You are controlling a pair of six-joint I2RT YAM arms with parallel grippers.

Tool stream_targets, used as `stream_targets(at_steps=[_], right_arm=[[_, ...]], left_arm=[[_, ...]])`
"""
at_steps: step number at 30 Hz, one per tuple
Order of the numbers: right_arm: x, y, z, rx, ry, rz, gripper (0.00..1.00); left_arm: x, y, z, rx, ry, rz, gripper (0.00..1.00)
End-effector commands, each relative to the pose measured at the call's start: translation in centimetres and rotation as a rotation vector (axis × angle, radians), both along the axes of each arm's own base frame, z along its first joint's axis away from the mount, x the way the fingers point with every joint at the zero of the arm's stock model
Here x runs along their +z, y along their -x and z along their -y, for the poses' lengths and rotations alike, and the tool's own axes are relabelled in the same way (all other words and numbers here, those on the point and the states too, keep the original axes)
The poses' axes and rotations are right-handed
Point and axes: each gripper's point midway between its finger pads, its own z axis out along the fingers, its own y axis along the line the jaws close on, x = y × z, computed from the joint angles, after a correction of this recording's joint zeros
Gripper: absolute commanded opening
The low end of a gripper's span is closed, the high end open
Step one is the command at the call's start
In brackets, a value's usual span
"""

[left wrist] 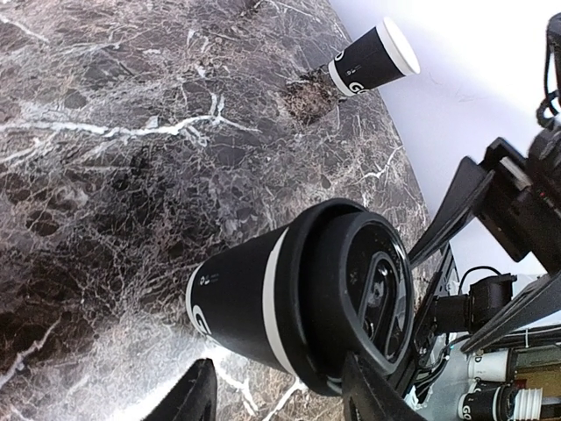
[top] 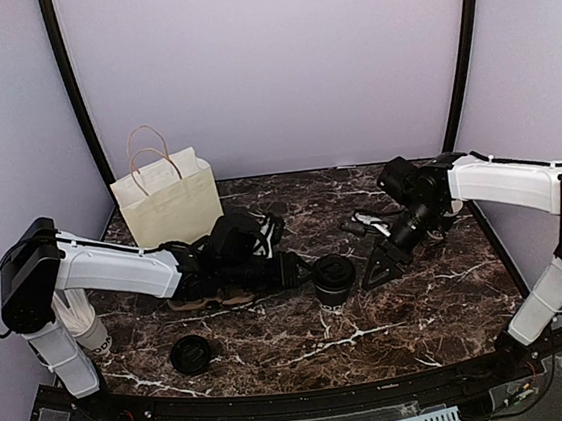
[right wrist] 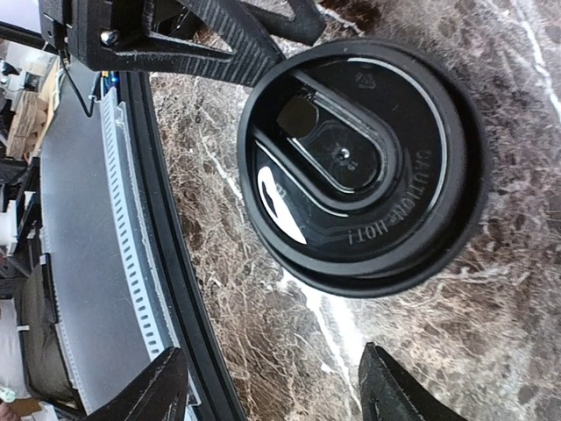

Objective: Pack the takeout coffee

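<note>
Your cup (top: 334, 280) is standing upright in the middle of the tabletop (top: 442, 304), wearing its lid (right wrist: 359, 167), so capping is looking done. The left jaws are sitting spread just beside the cup on its left, not pinching it. The right jaws are hanging spread just to its right, holding nothing either. The bag (top: 167, 197) is standing upright at the back left, well apart from the cup. Packing is not yet underway: you are facing the grasp, the carry across and the lowering into the bag.
</note>
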Motion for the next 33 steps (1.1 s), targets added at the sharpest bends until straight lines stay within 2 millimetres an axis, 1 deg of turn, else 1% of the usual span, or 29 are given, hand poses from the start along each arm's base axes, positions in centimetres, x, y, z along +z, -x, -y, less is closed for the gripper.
stream_targets(at_steps=[1, 4, 6, 8, 10, 15, 18, 22, 27, 32, 33], right_arm=[[2.4, -2.5, -0.2, -0.037, -0.007, 0.155, 0.67], [4.0, -4.4, -0.6, -0.045, -0.030, 0.297, 0.68], [5.1, -5.2, -1.2, -0.027, -0.037, 0.398, 0.69], [5.7, -5.4, -2.0, 0.008, -0.037, 0.488, 0.70], [5.9, -5.1, -2.8, 0.050, -0.040, 0.538, 0.73], [4.5, -4.7, -4.2, 0.140, -0.012, 0.601, 0.79], [4.0, -4.9, -4.8, 0.169, -0.026, 0.649, 0.85], [3.2, -5.1, -5.2, 0.206, -0.020, 0.674, 0.88], [1.1, -5.4, -5.3, 0.231, 0.022, 0.661, 0.90], [-0.9, -4.3, -5.3, 0.278, 0.026, 0.597, 0.91], [-1.3, -4.1, -5.2, 0.284, 0.029, 0.586, 0.91]], left_arm=[[1.6, 0.6, -0.5, 0.018, 0.051, -0.023, 0.51], [1.6, 0.8, -0.3, 0.019, 0.067, -0.052, 0.49], [1.3, 0.9, 0.0, 0.017, 0.077, -0.073, 0.48], [1.2, 0.9, 0.1, 0.018, 0.086, -0.084, 0.46], [1.2, 0.9, 0.1, 0.022, 0.091, -0.086, 0.46], [0.8, 0.8, 0.0, 0.033, 0.085, -0.092, 0.45], [0.2, 0.6, 0.1, 0.038, 0.071, -0.099, 0.44], [-0.4, 0.4, 0.2, 0.040, 0.058, -0.101, 0.44], [-1.2, 0.2, 0.2, 0.043, 0.035, -0.111, 0.43], [-2.1, 0.1, 0.0, 0.042, 0.009, -0.128, 0.43], [-2.6, 0.2, -0.1, 0.043, -0.005, -0.137, 0.43]])
